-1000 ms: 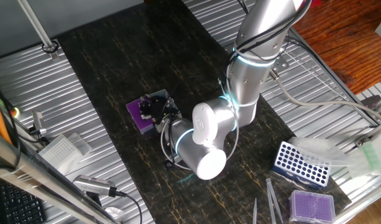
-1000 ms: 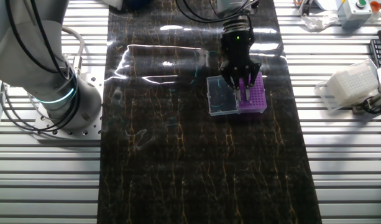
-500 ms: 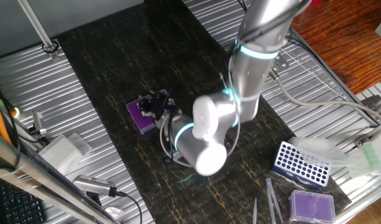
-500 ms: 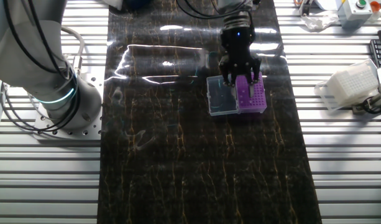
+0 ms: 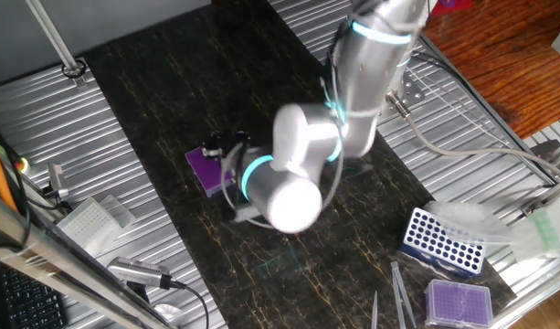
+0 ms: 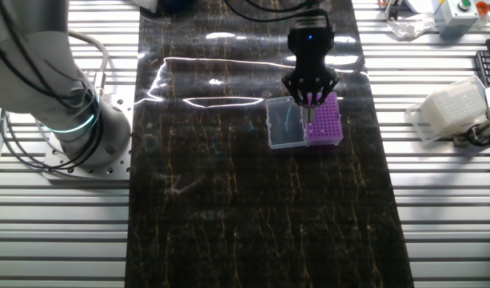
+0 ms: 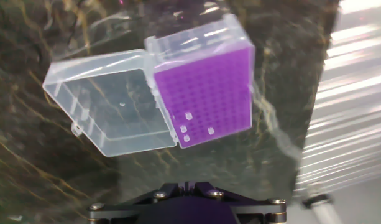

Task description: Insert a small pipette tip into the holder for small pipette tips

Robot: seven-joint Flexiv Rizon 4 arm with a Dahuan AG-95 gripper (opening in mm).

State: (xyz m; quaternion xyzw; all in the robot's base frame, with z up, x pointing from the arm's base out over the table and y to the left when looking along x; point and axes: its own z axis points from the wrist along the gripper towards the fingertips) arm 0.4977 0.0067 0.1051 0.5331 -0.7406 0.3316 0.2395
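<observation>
Since a second ago your hand (image 6: 310, 102) has lifted off the grid and drawn back toward the far edge of the rack, and the arm's big joints have swung up and left in the one fixed view, where they are now blurred.

Nearest you in the hand view is the black and purple base of the hand, along the bottom edge; the closed fingers show there, at the middle. In the other fixed view the two fingers (image 6: 306, 99) hang over the rack with their ends drawn close. You cannot tell from that view whether they are clamped on anything, and no small clear pipette tip can be made out between them.

Just beyond lies the one small deep-purple box-shaped rack (image 7: 204, 82), its top a fine grid of tiny holes. Near the grid corner closest to the hand, on the hinge side, you can count at least three pale dots (image 7: 189, 116) sitting in holes; whether each is a seated tip is too small to say. One clear plastic lid (image 7: 106, 102) is hinged to the rack's side and lies swung fully open, flat on the dark gold-veined mat (image 6: 229, 224).

That single mat covers the middle of the ribbed metal desk (image 6: 436, 232). Well apart from the purple rack, at the desk's edge, stand one blue-and-white rack with large round holes (image 5: 441, 242) and, just beside it, one smaller pale lilac rack (image 5: 458, 302). On the opposite side sits one whitish tip box (image 5: 89, 217).
</observation>
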